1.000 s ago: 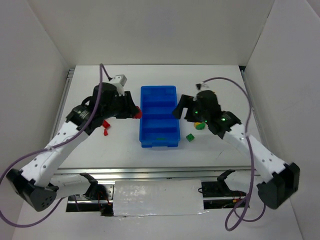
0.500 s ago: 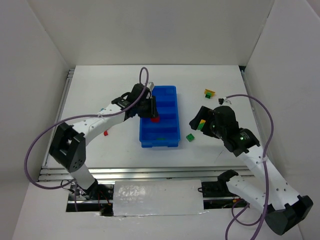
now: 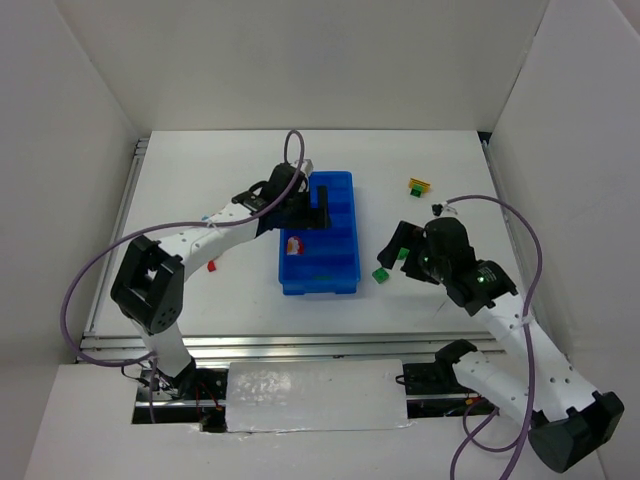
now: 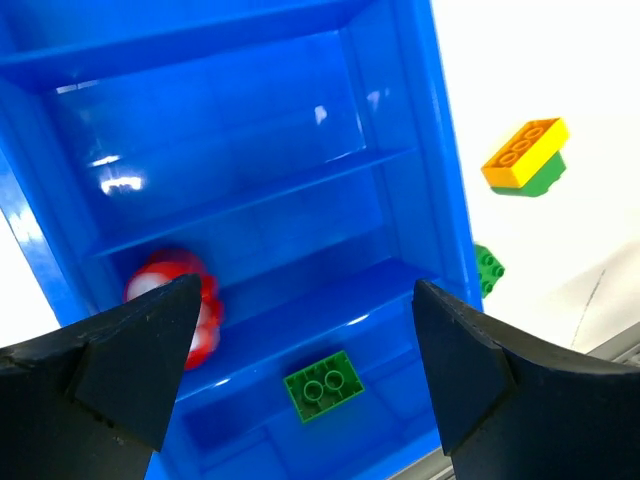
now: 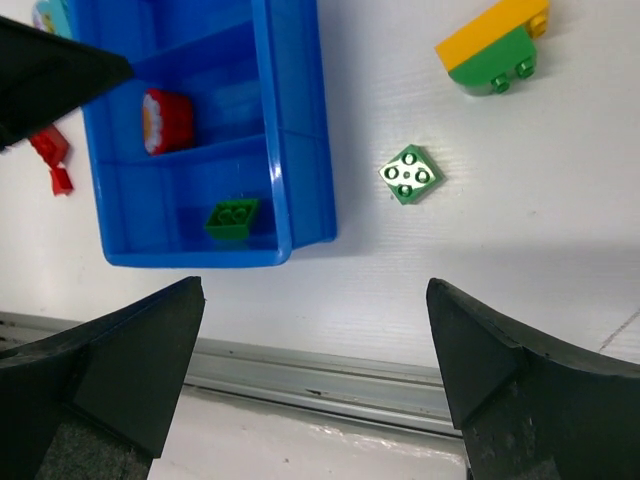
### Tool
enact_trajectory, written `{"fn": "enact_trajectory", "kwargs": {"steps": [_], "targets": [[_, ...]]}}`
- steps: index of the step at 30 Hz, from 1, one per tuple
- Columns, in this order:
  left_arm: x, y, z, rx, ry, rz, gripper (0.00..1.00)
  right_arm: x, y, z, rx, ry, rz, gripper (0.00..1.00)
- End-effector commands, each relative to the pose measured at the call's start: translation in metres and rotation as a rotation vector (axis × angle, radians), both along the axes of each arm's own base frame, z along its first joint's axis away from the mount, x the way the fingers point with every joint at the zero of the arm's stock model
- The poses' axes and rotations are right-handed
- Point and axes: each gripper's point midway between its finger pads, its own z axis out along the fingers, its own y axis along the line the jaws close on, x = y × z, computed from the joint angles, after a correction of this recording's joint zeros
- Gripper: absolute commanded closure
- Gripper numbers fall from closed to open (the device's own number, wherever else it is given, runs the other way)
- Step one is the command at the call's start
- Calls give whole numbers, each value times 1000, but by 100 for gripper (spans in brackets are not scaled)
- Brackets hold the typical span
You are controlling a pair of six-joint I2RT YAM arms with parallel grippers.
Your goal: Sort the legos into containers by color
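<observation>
Okay, far left: two red bits (image 5: 52,152) lie on the table (image 3: 190,170) beside the blue tray (image 3: 346,180), unsorted. My left claw (image 4: 305,300) hangs over the tray, jaws wide, holding nothing. Below it a red lego (image 4: 172,300) sits in one compartment, too blurred to read its heading. A green brick (image 4: 323,382) sits in the nearest compartment, studs up, long axis roughly along it. Right of the tray, a loose green square (image 5: 411,173) lies studs up, diamond-wise, no long axis. My right claw (image 5: 315,295) hovers over that area, wide, empty. A yellow-on-green stack (image 5: 495,45) lies slanted beyond. Two sorted by my count, most left.
</observation>
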Motion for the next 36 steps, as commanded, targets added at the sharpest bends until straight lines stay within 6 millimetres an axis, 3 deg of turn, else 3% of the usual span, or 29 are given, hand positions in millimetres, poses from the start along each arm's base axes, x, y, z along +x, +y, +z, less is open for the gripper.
{"fn": "enact_trajectory", "kwargs": {"steps": [1,3,6,7,9,11,13,15,16,17,18,21,27,32,36], "targets": [[11,-9,52,-64,-114,-7,0,0,4,-17,-19,42,38,0],[8,-5,77,-93,-152,1,1,1,4,-34,-56,98,44,0],[4,26,127,-73,-248,119,0,-2,1,-60,-117,190,62,1],[-7,42,141,-55,-255,148,1,-2,0,-68,-139,207,77,1],[-12,65,160,-12,-296,212,1,-2,0,-85,-173,258,90,2],[-30,86,175,22,-316,219,1,4,1,-93,-194,262,109,2],[-48,108,182,52,-332,227,1,13,2,-107,-225,292,118,3],[-60,122,185,67,-341,234,0,23,3,-108,-242,286,108,3],[-71,132,195,62,-369,240,0,29,3,-109,-252,280,104,4],[-79,138,187,82,-349,234,1,32,3,-116,-269,306,102,4],[-88,146,194,71,-367,239,1,40,5,-114,-274,295,100,5],[-109,162,190,85,-359,238,0,51,8,-125,-306,325,112,8],[-136,184,182,109,-345,264,1,68,12,-142,-349,345,131,13],[-154,201,188,117,-355,289,0,77,8,-152,-372,391,140,25],[-165,212,193,118,-367,312,1,71,14,-160,-354,439,172,44]]}}
